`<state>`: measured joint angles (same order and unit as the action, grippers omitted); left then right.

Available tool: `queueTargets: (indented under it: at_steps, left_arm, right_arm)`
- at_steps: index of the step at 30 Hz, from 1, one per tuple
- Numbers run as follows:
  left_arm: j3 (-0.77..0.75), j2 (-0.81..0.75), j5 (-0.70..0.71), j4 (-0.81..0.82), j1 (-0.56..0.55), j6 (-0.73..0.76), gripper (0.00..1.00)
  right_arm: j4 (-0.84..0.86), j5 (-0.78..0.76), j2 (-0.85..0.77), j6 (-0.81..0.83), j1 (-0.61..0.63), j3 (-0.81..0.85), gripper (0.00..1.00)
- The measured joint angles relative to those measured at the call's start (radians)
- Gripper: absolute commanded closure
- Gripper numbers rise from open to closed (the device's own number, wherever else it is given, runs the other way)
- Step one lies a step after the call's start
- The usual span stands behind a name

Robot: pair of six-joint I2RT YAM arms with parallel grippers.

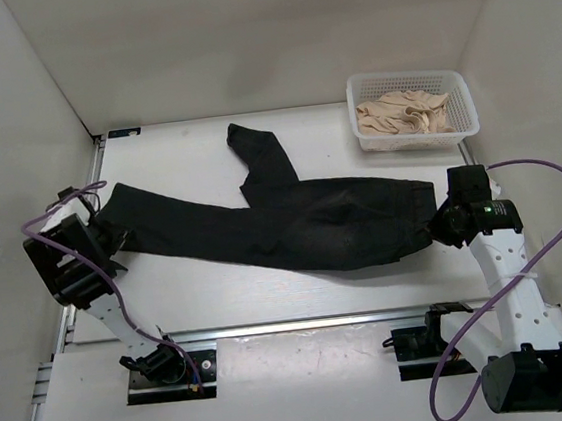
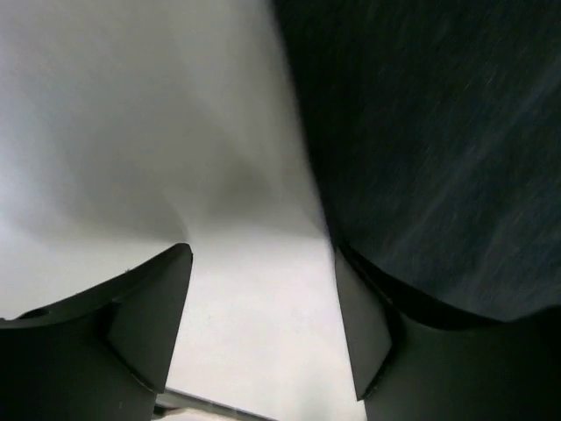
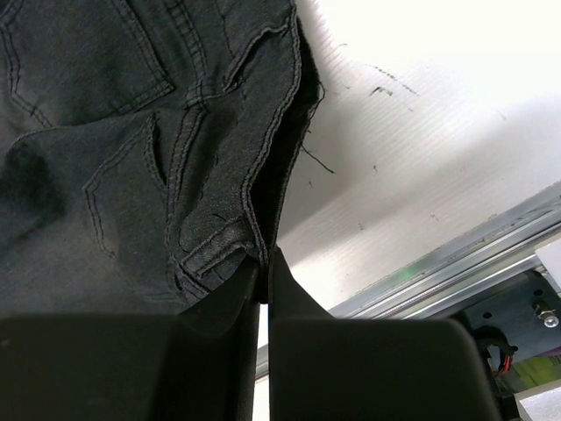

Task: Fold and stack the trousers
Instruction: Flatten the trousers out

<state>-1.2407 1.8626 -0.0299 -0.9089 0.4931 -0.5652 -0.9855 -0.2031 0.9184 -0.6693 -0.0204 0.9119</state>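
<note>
Black trousers [image 1: 293, 224] lie spread across the table, waist at the right, one leg running left, the other bent up toward the back. My right gripper [image 3: 265, 263] is shut on the waistband edge [image 3: 263, 189] at the trousers' right end [image 1: 425, 217]. My left gripper [image 2: 263, 320] is open at the left leg's hem [image 1: 111, 223]; the dark cloth [image 2: 438, 149] lies under its right finger [image 2: 364, 333], and only bare table shows between the jaws.
A white basket [image 1: 458, 126] at the back right holds beige garments [image 1: 404, 114]. White walls close in left, back and right. A metal rail [image 1: 303, 324] runs along the table's front edge.
</note>
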Motion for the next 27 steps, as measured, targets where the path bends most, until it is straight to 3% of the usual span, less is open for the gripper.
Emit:
queueTargets:
  at_steps: [8, 10, 12, 13, 14, 17, 21, 27]
  left_arm:
    - [-0.15, 0.135, 0.005, 0.001, -0.014, -0.032, 0.4]
    - [-0.173, 0.152, 0.006, -0.002, -0.015, -0.038, 0.49]
    - [-0.187, 0.16, 0.008, 0.0, -0.018, -0.041, 0.49]
    - [-0.187, 0.16, 0.008, 0.0, -0.019, -0.04, 0.47]
    - [-0.187, 0.158, 0.009, 0.001, -0.021, -0.038, 0.35]
    - [-0.154, 0.127, 0.017, 0.024, -0.027, -0.022, 0.13]
    - [-0.066, 0.054, 0.029, 0.036, -0.026, -0.007, 0.12]
    - [-0.093, 0.084, 0.027, 0.05, -0.016, -0.004, 0.12]
  right_arm:
    - [0.022, 0.027, 0.003, 0.025, 0.0, 0.0, 1.0]
    - [0.027, 0.03, -0.002, 0.034, 0.0, 0.003, 1.0]
    - [0.029, 0.031, -0.002, 0.044, 0.0, 0.01, 1.0]
    - [0.034, 0.032, -0.003, 0.048, 0.0, 0.011, 1.0]
    - [0.037, 0.034, -0.003, 0.05, 0.0, 0.013, 1.0]
    - [0.04, 0.034, -0.003, 0.053, 0.0, 0.014, 1.0]
    - [0.045, 0.034, -0.005, 0.056, 0.0, 0.014, 1.0]
    - [0.066, 0.043, -0.008, 0.056, 0.0, 0.014, 1.0]
